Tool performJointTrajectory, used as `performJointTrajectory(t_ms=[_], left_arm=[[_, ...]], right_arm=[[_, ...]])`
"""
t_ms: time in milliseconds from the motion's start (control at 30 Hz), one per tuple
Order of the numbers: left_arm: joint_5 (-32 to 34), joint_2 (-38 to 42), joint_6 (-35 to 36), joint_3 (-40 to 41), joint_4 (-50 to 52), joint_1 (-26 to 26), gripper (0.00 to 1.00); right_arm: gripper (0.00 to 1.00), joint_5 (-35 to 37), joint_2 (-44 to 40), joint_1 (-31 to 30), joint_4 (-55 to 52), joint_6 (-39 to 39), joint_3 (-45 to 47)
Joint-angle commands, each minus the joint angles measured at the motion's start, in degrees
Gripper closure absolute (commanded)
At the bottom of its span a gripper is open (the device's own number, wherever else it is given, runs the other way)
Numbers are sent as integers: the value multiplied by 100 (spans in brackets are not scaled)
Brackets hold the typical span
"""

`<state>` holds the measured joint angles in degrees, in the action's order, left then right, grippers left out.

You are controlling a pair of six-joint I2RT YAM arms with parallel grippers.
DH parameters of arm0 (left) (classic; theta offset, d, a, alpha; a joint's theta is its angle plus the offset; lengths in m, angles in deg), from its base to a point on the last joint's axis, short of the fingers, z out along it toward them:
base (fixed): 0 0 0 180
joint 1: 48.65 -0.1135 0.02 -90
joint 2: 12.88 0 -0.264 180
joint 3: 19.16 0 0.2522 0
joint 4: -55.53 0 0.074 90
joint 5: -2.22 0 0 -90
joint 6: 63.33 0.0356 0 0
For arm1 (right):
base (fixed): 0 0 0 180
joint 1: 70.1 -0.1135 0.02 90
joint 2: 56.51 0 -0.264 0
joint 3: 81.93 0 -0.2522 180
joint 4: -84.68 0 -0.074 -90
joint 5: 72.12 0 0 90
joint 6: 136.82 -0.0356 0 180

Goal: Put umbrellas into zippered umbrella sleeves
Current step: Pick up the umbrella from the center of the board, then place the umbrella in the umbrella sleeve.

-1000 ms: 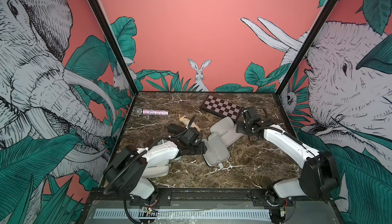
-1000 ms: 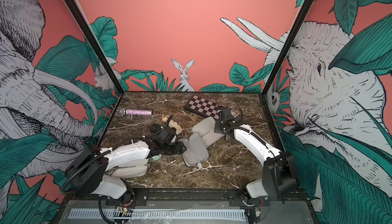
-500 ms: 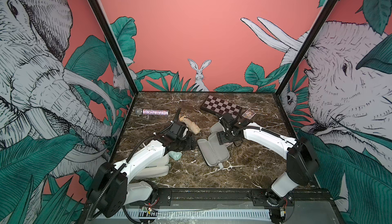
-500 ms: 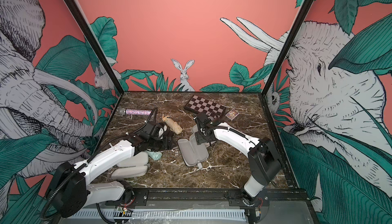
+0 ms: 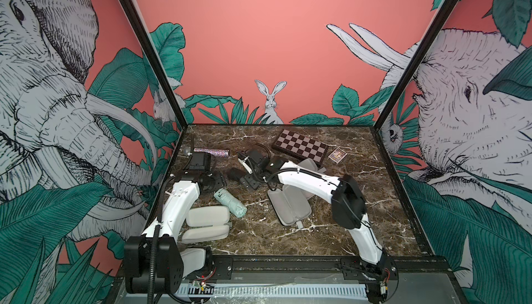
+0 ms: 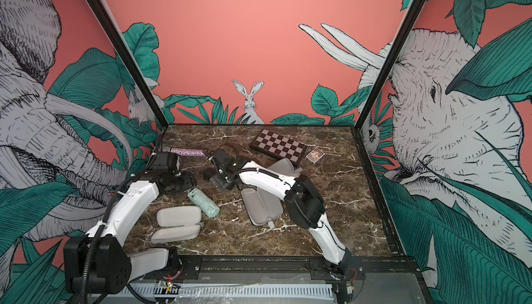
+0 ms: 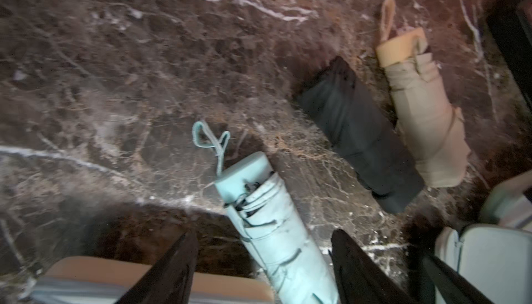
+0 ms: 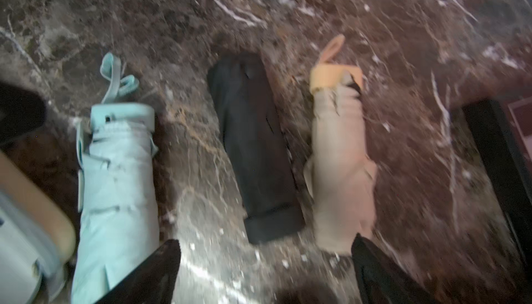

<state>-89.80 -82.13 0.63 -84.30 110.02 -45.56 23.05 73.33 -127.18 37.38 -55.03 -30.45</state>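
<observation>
Now, surface: dark brown white-veined marble tabletop (image 5: 387, 189), level.
Room: coral wall panels (image 5: 259, 43) printed with elephants, a rabbit and green leaves close the 9, 12 and 3 o'clock sides.
Left gripper (image 7: 263, 233): jaws moderately wide, straddling the pale mint green folded umbrella (image 7: 276, 230) with a gap on each side; nothing clamped.
Right gripper (image 8: 264, 240): jaws spread wide and empty over bare marble, just short of the black folded umbrella (image 8: 253, 150). One fingertip (image 8: 374, 265) overlaps the end of the tan folded umbrella (image 8: 339, 158); contact cannot be determined.
Mint umbrella axis: in a top view the pale mint green folded umbrella (image 5: 230, 206) lies flat at 9 o'clock of table centre, with its long axis 10 to 4 o'clock and strap end toward 10.
Other umbrellas: flat, roughly parallel to it, black between mint and tan; the tan strap end points the same way.
Sleeves: beige clamshell zip sleeve (image 5: 205, 223) lies open at 8 o'clock, just beside the mint umbrella; open grey-lined clamshell sleeve (image 5: 289, 206) lies at centre.
</observation>
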Motion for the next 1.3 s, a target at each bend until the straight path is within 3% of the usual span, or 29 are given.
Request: performJointTrajectory(t_ms=[0, 200, 333, 467, 633, 833, 933, 1000, 1133, 1267], left_arm=[[-19, 325, 159, 58, 309, -27, 25], [-300, 476, 32, 293, 221, -28, 26], [-422, 606, -39, 386, 143, -27, 26], [-547, 641, -97, 429, 98, -28, 26], [-520, 659, -69, 269, 209, -31, 27], [-447, 760, -10, 32, 457, -24, 28], [-697, 888, 5, -12, 458, 2, 30], [-690, 1032, -59, 78, 227, 405, 29], [-578, 1127, -648, 515, -757, 1756, 24], [-1062, 750, -1390, 1123, -1931, 2139, 24]], right_arm=[[8, 97, 605, 1, 50, 417, -752], [10, 174, 1864, -15, -791, 531, -2296], [14, 318, 2081, -57, -897, 575, -2411], [25, 285, 2153, -55, -973, 479, -2438], [54, 421, 1812, -80, -925, 296, -2210], [70, 215, 128, -111, 33, -207, -888], [75, 378, -966, -110, 593, -697, 266], [78, 619, -1852, -96, 1137, -1156, 1429], [82, 1377, -3276, -84, 1817, -2052, 3471], [86, 1573, -4069, -92, 2199, -3054, 4870]])
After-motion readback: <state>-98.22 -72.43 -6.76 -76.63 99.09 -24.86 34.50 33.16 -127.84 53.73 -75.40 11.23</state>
